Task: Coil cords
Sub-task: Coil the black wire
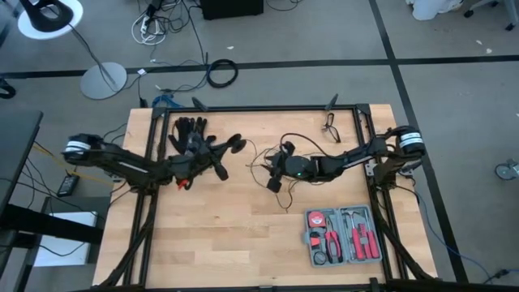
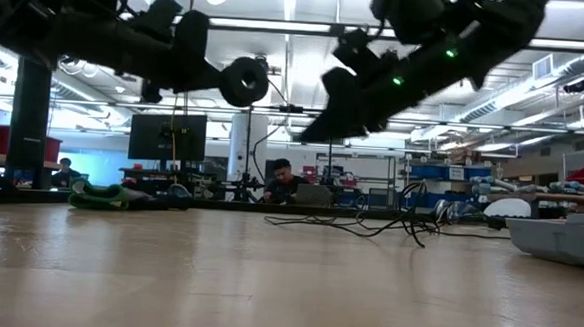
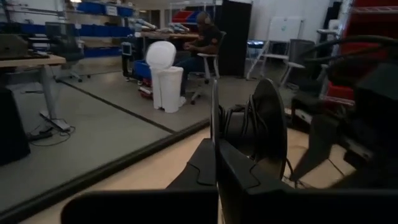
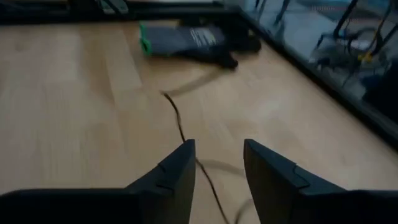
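Black glove [image 1: 189, 132] behind left gripper [image 1: 217, 156]; toolbox [image 1: 344, 236] well apart.

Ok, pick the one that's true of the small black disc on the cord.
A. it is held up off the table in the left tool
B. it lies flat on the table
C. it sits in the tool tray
A: the disc hangs above the table, clamped in the shut left tool.
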